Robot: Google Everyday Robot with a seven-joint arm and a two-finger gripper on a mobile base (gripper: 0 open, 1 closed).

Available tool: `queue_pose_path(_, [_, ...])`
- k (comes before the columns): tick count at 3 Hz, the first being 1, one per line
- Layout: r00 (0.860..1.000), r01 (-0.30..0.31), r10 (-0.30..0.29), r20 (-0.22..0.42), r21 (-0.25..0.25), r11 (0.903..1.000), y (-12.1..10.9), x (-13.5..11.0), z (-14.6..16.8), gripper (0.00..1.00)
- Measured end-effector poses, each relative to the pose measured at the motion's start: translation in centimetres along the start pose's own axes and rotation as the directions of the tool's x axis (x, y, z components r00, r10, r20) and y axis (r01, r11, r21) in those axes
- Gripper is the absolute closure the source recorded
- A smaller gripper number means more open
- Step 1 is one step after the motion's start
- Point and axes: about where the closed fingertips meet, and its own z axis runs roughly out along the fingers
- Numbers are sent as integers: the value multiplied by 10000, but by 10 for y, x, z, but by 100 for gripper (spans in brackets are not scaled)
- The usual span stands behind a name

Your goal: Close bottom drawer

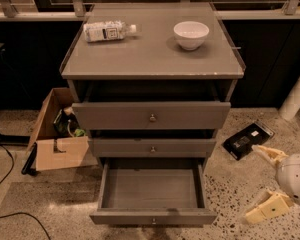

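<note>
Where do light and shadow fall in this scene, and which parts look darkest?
Camera view: dim, warm overhead light; the cabinet top is brightest, with a soft shadow under the bowl; the bottom drawer, pulled out, darkens toward its back; the gripper, open at lower right, looks pale.
</note>
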Motion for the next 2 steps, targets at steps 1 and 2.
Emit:
queue_pose_path(1, [9987, -228, 250, 435, -505, 9985, 8, 15, 22, 0])
queue_pose_path(2, [9960, -727, 769, 456, -863, 9936, 14, 41, 48, 0])
